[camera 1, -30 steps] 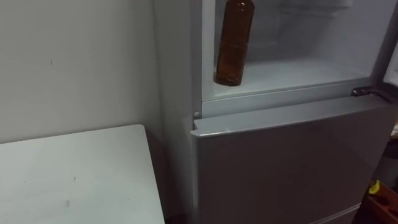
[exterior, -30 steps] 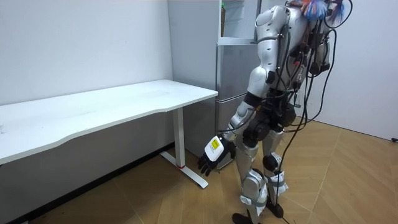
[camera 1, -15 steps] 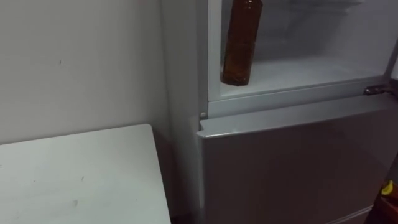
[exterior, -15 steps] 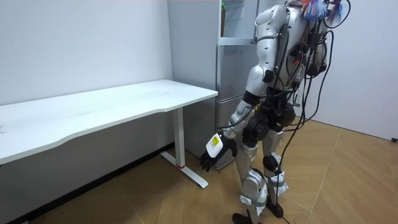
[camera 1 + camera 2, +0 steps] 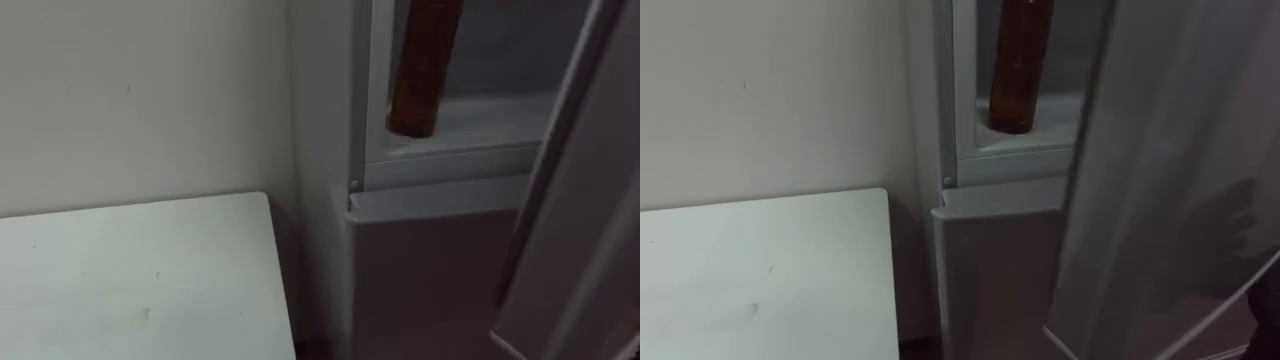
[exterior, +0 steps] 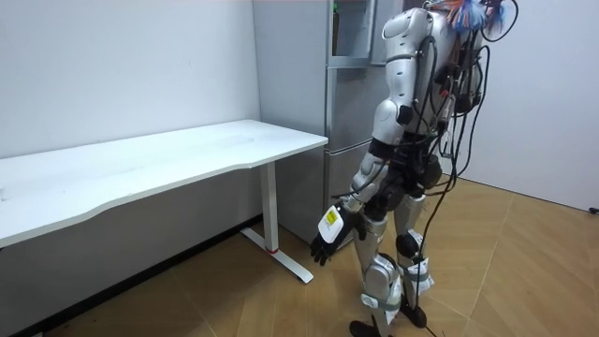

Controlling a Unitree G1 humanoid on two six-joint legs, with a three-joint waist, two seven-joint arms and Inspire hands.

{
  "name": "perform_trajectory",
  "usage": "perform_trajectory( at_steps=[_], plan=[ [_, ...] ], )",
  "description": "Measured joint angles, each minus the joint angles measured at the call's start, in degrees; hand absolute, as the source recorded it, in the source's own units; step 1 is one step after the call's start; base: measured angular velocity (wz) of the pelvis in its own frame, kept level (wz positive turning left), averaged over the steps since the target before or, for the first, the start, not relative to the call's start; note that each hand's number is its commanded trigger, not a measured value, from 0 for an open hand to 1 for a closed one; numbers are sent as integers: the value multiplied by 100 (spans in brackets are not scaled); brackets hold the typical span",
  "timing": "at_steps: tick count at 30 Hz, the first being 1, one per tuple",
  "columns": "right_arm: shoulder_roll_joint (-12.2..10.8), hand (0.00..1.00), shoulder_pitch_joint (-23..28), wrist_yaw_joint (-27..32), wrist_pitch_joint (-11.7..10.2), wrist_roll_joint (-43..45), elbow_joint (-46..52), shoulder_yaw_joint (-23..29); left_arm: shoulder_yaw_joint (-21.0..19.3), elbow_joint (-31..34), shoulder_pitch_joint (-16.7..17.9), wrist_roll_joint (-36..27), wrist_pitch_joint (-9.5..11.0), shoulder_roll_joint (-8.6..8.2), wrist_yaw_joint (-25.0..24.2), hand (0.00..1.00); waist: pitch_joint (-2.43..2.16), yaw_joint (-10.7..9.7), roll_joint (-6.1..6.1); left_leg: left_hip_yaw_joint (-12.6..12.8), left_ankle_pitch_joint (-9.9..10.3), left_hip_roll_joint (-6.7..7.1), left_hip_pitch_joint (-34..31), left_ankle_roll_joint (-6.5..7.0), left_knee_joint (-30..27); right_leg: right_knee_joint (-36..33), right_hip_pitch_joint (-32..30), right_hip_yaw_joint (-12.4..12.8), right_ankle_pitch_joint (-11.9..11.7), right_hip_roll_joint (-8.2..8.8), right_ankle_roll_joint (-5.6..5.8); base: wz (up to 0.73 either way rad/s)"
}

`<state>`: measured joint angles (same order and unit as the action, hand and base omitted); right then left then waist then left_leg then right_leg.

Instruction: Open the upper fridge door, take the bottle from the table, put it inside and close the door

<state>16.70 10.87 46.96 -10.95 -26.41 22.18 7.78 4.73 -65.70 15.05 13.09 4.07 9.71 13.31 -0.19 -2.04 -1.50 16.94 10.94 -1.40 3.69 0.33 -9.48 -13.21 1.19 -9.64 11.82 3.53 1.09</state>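
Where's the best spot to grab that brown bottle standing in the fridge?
Probably around its straight middle body, coming from the front left: the bottle stands upright near the front of the shelf, and the door covers the right side.

the bottle (image 5: 424,70) is amber-brown and slim, with straight sides and a rounded base. it stands upright at about 1 o'clock in my view, and its top runs off the upper edge. it rests on the pale floor of the upper fridge (image 5: 482,112), in the front left corner, just beside the left wall and near the front lip. the door (image 5: 585,210) of that compartment is open, slanting across at 3 to 5 o'clock.
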Motion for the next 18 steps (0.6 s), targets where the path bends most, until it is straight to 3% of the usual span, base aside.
perform_trajectory(
  at_steps=[6, 18],
  plan=[
    [3, 0, -56, -399, -330, 219, 379, 7, -4, 12, -4, -3, -7, 2, 0, 0, 11, 50, 28, -76, 9, -5, 2, -14, 9, 147, 109, -69, -8, -18, 2, 7],
    [3, 0, -75, -895, -334, 220, 378, 5, -4, 46, -4, -2, -51, 1, 1, 0, 11, 73, 36, -75, 12, -7, 12, -19, 10, 157, 175, -71, -18, -22, 5, 0]
  ],
)
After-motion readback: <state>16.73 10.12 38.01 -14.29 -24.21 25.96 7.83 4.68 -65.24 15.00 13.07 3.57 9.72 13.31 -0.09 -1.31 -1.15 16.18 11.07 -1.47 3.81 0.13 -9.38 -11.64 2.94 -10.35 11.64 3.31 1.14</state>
